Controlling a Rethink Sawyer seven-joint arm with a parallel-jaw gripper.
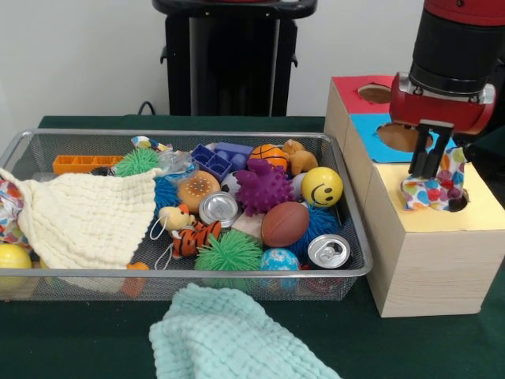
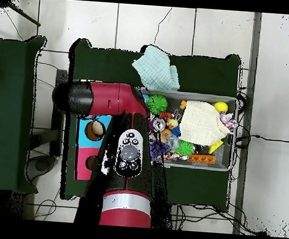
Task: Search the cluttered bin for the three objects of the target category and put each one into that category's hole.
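Green cloth covers the table, with a white wall behind it. Largest on it is the wire bin, crammed with toys; at its left a cream cloth drapes over the contents. Beside the bin stands a wooden box with three coloured top panels, red, blue and yellow, each with a hole. A mint cloth lies on the table just in front of the bin. Above the box hangs the red and black arm, its gripper pointing down at the yellow panel's hole, the black fingers close together and pinching the top of a polka-dot cloth, which hangs over part of that hole. Inside the bin lie a purple spiky ball, a brown football, a green spiky ball, a yellow smiley ball, a toy burger, two cans, a small basketball, a toy tiger and an orange block at the far left
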